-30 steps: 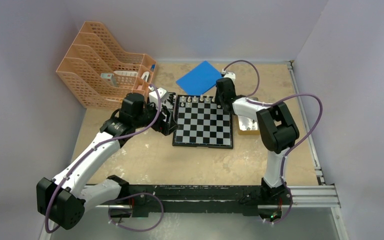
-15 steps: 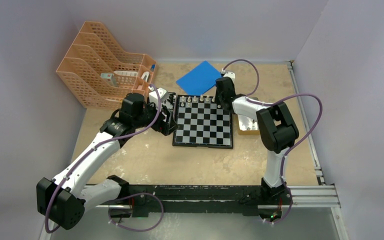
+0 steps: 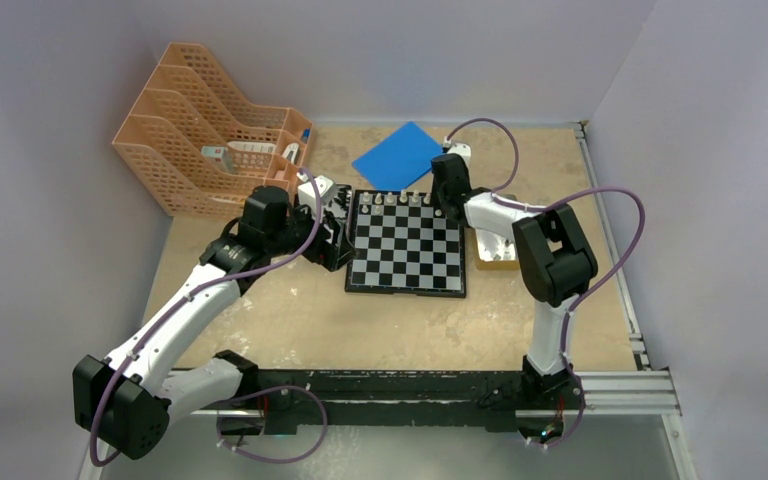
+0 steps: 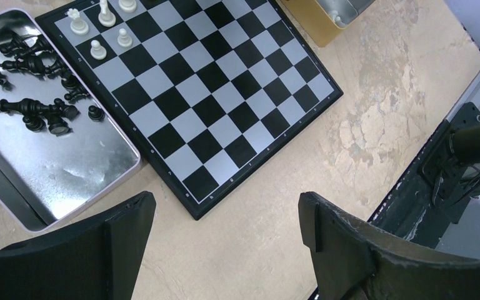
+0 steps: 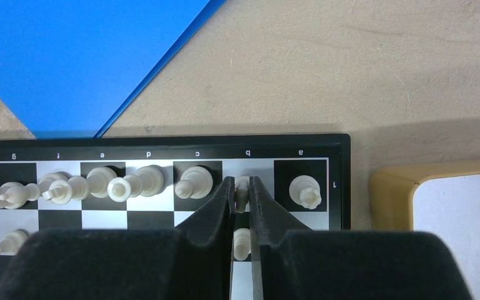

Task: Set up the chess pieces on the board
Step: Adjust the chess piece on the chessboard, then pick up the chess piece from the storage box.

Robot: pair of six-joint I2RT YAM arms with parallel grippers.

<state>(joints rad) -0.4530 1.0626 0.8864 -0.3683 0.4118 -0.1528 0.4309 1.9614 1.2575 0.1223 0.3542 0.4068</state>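
Now my right gripper (image 5: 241, 183) is pinching a white piece (image 5: 242, 192) onto the board's (image 5: 162, 143) back row; I am judging that opening gently comes next. My left gripper (image 4: 225, 205) is hanging spread.

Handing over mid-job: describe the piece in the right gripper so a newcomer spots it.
On the chessboard, find the white row nearest the blue sheet. The piece on file b, second from the corner, is the only one pinched between the right gripper's fingers.

No change shows across the top views. Left gripper (image 4: 225, 219), right gripper (image 5: 242, 181) and its piece (image 5: 242, 192) have not shifted.
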